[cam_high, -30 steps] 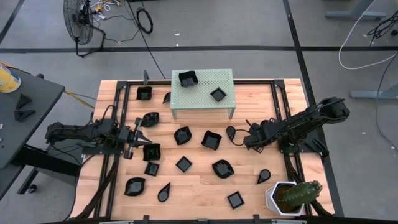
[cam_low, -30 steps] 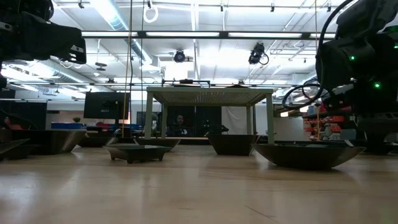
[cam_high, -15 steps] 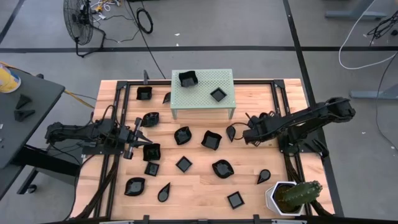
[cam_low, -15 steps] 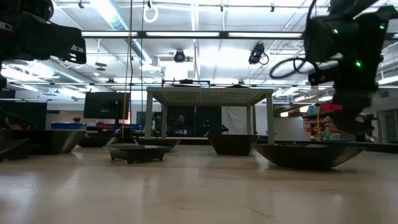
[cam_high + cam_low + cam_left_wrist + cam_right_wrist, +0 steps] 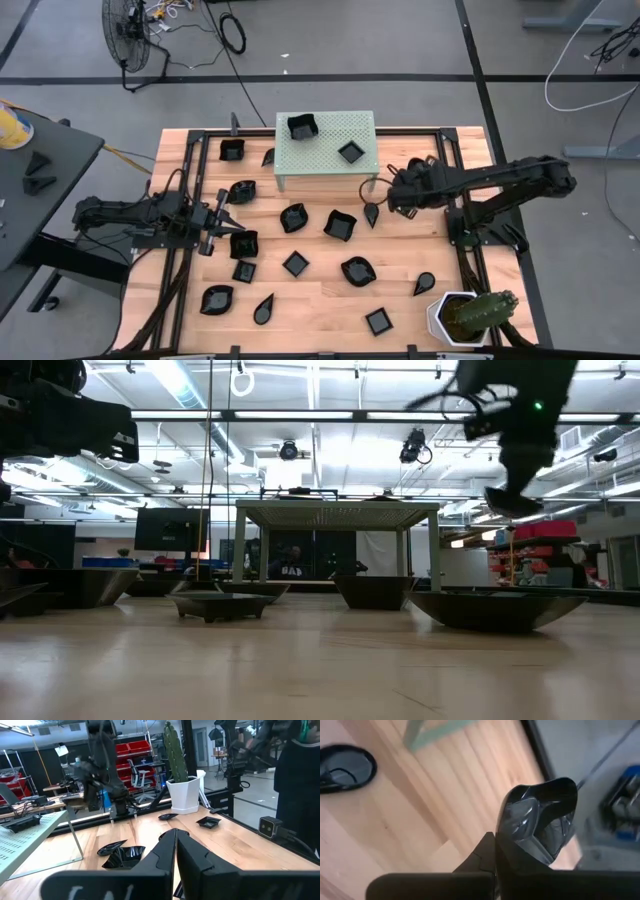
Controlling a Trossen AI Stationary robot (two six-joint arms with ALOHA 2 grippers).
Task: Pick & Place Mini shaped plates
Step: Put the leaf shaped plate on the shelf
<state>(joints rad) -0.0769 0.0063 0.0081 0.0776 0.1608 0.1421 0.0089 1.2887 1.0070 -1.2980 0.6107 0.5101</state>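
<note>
Several mini shaped plates lie scattered on the wooden table (image 5: 320,300), and two more (image 5: 301,127) (image 5: 351,151) sit on the pale green perforated stand (image 5: 325,150). My right gripper (image 5: 380,204) hangs in the air beside the stand's right leg, shut on a small glossy black wavy-edged square plate (image 5: 540,815), which also shows in the high view (image 5: 372,214) and high up in the low view (image 5: 512,502). My left gripper (image 5: 222,222) waits shut and level at the table's left, beside a square plate (image 5: 243,243). My right gripper pinches the wavy-edged square plate by its rim at one end (image 5: 506,845) between its two fingers. The fingers slant down from the table's right side. The plate is lifted clear of the table and sticks out tilted beyond the fingertips.
A white hexagonal pot with a cactus (image 5: 465,315) stands at the near right corner. Black frame rails (image 5: 445,160) run along both sides of the table. Loose plates (image 5: 340,224) (image 5: 357,271) lie near the held one, and a round one (image 5: 345,765) shows below the gripper.
My right gripper has risen, staying shut on the wavy-edged square plate, and has swung toward the far edge and the green stand, tipping and rolling on the way. The plate has gone up with it.
</note>
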